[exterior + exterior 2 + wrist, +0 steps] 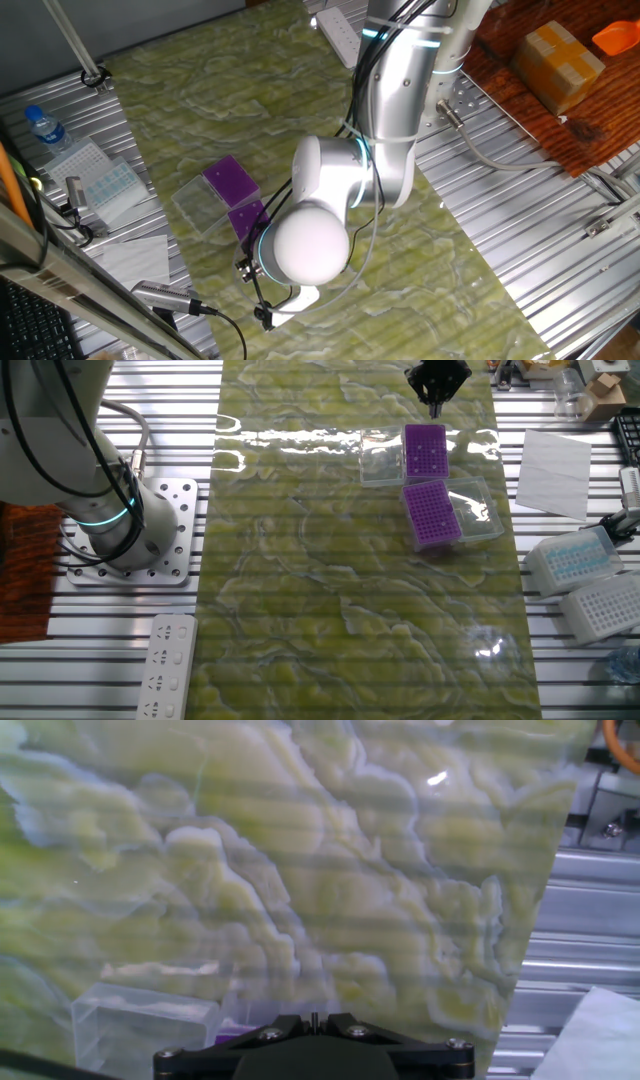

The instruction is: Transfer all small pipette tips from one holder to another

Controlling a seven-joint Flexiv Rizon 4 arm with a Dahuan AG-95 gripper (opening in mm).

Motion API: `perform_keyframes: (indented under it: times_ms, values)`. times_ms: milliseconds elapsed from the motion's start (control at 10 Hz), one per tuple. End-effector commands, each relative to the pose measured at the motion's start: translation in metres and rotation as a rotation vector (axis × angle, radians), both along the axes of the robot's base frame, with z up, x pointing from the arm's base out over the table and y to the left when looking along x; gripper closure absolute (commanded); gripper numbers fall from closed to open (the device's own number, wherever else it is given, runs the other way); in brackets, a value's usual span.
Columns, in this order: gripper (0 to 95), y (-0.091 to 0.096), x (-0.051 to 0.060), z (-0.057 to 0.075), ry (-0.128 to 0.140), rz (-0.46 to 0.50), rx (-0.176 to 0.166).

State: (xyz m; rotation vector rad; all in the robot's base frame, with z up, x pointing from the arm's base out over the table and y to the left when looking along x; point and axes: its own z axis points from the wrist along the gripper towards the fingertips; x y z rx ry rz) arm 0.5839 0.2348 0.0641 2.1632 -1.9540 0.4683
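- The gripper [437, 393] hangs at the top edge of the other fixed view, just above the upper purple holder [425, 452].
- The jaws look nearly closed in that view, but I cannot tell if they hold a tip.
- The tips [428, 448] show as a few pale dots on the upper holder; their number is too small to count.
- A second purple holder [433, 515] lies just below the first, each beside a clear lid [380, 458].
- Both holders sit on the green marbled tabletop [330, 580], in the upper right of the frame.
- In the hand view the tabletop, a clear box corner [140, 1020] and the black gripper base show.
- In the first fixed view the arm [340, 190] covers part of the holders.
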Motion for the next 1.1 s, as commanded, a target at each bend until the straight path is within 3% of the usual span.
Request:
perform_keyframes:
  times_ms: [100,300,600,800,900,1000,1100]
  values:
    - [95.0,-0.001,0.0,0.003,-0.002,-0.012,0.021]
    - [95.0,-0.008,0.001,0.007,-0.004,-0.049,0.086]
    - [95.0,-0.014,0.002,0.014,-0.002,-0.094,0.136]
    - [95.0,-0.013,0.0,0.018,-0.008,-0.161,0.194]
    - [95.0,-0.013,0.0,0.018,-0.008,-0.161,0.194]
    - [95.0,-0.013,-0.001,0.019,-0.01,-0.214,0.244]
    - [95.0,-0.013,-0.001,0.02,-0.011,-0.226,0.261]
